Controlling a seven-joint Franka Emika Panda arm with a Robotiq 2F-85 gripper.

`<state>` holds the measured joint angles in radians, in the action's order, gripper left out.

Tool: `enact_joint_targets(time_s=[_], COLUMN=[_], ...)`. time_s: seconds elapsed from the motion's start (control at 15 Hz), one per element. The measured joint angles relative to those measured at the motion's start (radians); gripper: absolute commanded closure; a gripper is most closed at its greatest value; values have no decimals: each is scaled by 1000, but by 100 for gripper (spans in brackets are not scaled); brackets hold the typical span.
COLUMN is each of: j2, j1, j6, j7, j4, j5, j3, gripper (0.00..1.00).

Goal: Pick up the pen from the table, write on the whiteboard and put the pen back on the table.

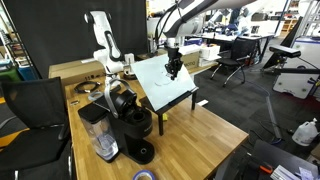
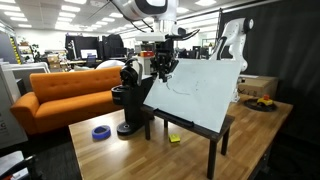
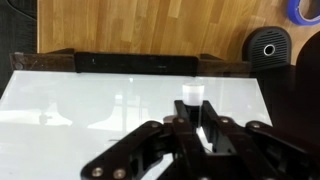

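Note:
My gripper [image 3: 191, 115] is shut on the pen [image 3: 191, 97], whose whitish end sticks out past the fingertips over the whiteboard [image 3: 90, 100]. In both exterior views the gripper [image 1: 174, 68] [image 2: 163, 67] hangs over the upper part of the tilted whiteboard [image 1: 165, 84] [image 2: 200, 96], near its top edge. Faint lines show on the board in an exterior view. The board stands on a black stand on the wooden table [image 1: 205, 135] [image 2: 130, 152]. Whether the pen tip touches the board I cannot tell.
A black coffee machine [image 1: 130, 120] [image 2: 128, 95] stands beside the board. A clear jug [image 1: 100, 135], a blue tape roll [image 2: 101, 132] [image 3: 306, 10] and a small yellow piece [image 2: 175, 139] lie on the table. A cardboard box [image 1: 75, 70] sits at the back.

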<state>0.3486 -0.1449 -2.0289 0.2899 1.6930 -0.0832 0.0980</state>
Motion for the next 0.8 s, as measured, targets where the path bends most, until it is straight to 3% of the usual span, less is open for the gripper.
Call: enact_joint_targets(time_s=[0.8], j2=[129], j1=[-2], j6=[50], j7=[0], j4=[-185], j5=[13], j3=[-3], gripper=[95])
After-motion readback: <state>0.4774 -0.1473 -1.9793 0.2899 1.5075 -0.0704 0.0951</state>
